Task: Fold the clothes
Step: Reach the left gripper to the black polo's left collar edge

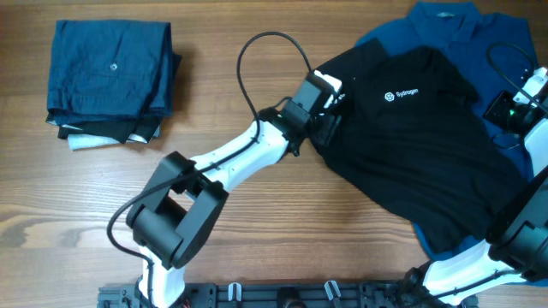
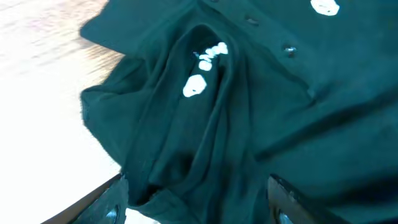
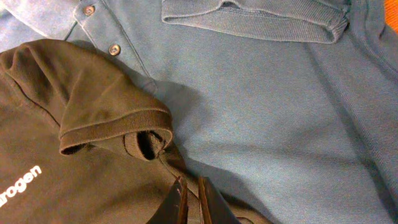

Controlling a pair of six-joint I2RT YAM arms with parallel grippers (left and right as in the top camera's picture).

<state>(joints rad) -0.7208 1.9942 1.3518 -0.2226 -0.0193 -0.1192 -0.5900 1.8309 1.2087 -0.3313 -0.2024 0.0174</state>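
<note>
Black polo shirt [image 1: 428, 145], unfolded, spread from 5 o'clock up to 2 o'clock on the table [image 1: 282, 214], lying over a blue shirt [image 1: 445, 21] that is also unfolded.

Left gripper [image 2: 196, 190] at the polo's 9 o'clock edge: fingers [image 2: 106, 202] wide apart, straddling a bunched sleeve, not pinching.

Right gripper [image 3: 189, 190] by the polo's side edge, 3 o'clock: fingers closed; whether cloth is caught, cannot tell.

Far 10 o'clock: folded stack [image 1: 107, 73], blue on top.

Judged: some garments done, two left, black one barely begun.

White chest print [image 1: 401, 95] ends "ydrogen"; rest unclear.
</note>
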